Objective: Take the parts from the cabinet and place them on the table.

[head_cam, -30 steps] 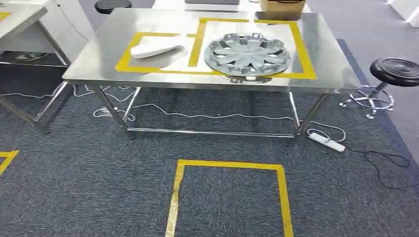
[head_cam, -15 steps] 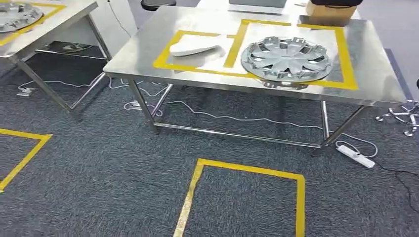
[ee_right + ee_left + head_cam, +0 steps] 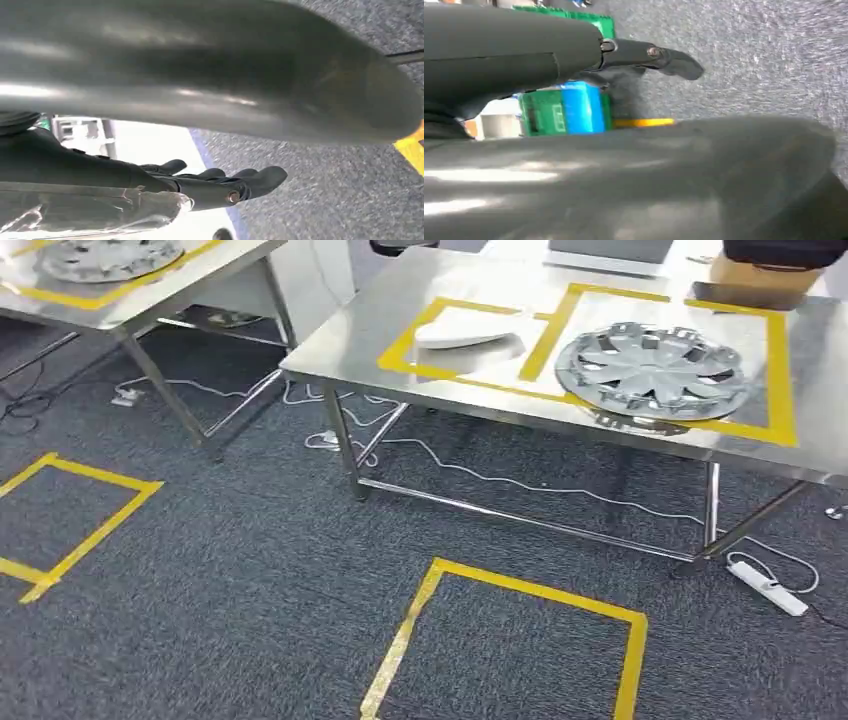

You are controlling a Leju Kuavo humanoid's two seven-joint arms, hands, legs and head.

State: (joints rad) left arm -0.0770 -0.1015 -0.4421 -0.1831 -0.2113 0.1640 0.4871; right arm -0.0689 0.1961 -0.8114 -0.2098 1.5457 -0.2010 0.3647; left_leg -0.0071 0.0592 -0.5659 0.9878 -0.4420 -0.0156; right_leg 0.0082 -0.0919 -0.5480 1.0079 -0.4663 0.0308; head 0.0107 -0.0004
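A silver wheel cover [image 3: 655,369] lies flat on the steel table [image 3: 340,345], inside the larger of two squares marked in yellow tape. In the smaller square just beside it lies a white curved part [image 3: 465,333]. Both are well apart from the robot's hands. At the table's far edge stands a cardboard box [image 3: 765,282].

A second steel table [image 3: 170,300] nearby carries another wheel cover [image 3: 105,257] within a yellow outline. Below, on the dark carpet, white cables trail under the table and a white power strip [image 3: 765,587] lies near one leg. Yellow tape squares [image 3: 520,590] mark the floor.

The left hand [image 3: 644,57] hangs over the carpet, fingers stretched out and empty. The right hand [image 3: 210,185] likewise shows fingers extended side by side, seemingly holding nothing, though the blur makes that uncertain.
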